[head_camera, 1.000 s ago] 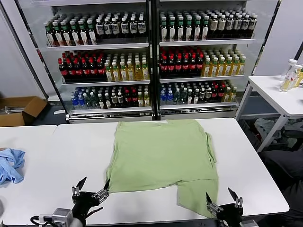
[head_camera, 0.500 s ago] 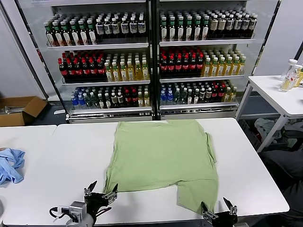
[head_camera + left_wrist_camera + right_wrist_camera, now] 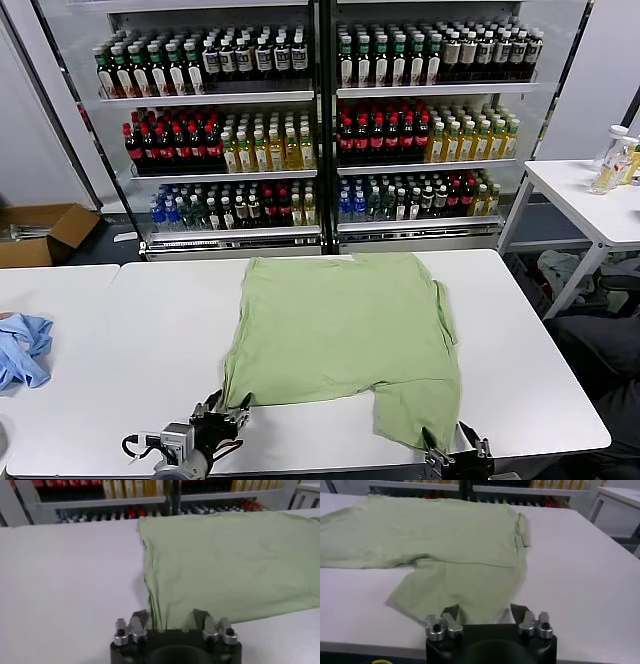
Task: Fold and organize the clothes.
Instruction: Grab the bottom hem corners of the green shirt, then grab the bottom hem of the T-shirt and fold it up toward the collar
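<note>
The light green shirt [image 3: 340,330] lies flat on the white table [image 3: 150,330], plain side up; its collar, buttons and chest graphic are hidden. One near part hangs lower at the right. My left gripper [image 3: 225,412] is open at the shirt's near left corner, with the hem edge between its fingers in the left wrist view [image 3: 170,616]. My right gripper [image 3: 452,445] is open at the near right corner, and the cloth's tip lies between its fingers in the right wrist view [image 3: 485,611]. The shirt fills much of both wrist views [image 3: 225,555] [image 3: 445,535].
A light blue garment [image 3: 22,350] lies at the table's far left. Glass-fronted drink coolers [image 3: 320,120] stand behind the table. A second white table [image 3: 590,200] with bottles stands at the right. A cardboard box [image 3: 45,230] is on the floor at the left.
Both grippers have moved in and lower, onto the shirt's near corners. The left one has shifted right to the hem corner. The shirt has not moved.
</note>
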`<state>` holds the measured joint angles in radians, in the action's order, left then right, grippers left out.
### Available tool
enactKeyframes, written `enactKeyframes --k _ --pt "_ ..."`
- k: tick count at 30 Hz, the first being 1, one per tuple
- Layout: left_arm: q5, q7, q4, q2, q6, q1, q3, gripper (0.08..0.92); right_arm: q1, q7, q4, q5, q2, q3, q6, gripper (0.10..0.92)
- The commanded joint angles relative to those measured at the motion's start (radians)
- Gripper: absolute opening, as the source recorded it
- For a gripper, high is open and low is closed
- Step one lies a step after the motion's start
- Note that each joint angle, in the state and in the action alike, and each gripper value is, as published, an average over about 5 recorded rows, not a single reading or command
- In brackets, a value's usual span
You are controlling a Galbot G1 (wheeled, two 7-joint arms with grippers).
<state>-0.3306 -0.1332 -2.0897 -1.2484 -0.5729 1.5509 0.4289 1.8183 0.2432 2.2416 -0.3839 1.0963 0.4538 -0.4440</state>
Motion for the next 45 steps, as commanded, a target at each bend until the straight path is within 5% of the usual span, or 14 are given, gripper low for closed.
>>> enactKeyframes --k 1,14,22,45 --pt "-0.091 -0.004 0.028 0.001 -0.007 -0.008 0.003 0.455 0.001 -0.001 -0.001 -0.01 0.0 -0.002 -0.001 0.463" --pt "-0.261 0.016 -0.137 -0.002 0.017 0.058 0.077 0.105 0.01 -0.021 0.067 -0.014 -0.022 0.036 0.074 0.117" --pt "-0.33 0.033 -0.203 0.01 0.02 0.066 0.122 0.083 -0.018 -0.02 0.126 -0.055 -0.05 0.101 0.111 0.106" --pt "-0.476 0.047 0.056 0.119 0.037 -0.239 0.074 0.084 -0.492 -0.012 -0.154 -0.206 -0.185 0.027 0.083 0.106"
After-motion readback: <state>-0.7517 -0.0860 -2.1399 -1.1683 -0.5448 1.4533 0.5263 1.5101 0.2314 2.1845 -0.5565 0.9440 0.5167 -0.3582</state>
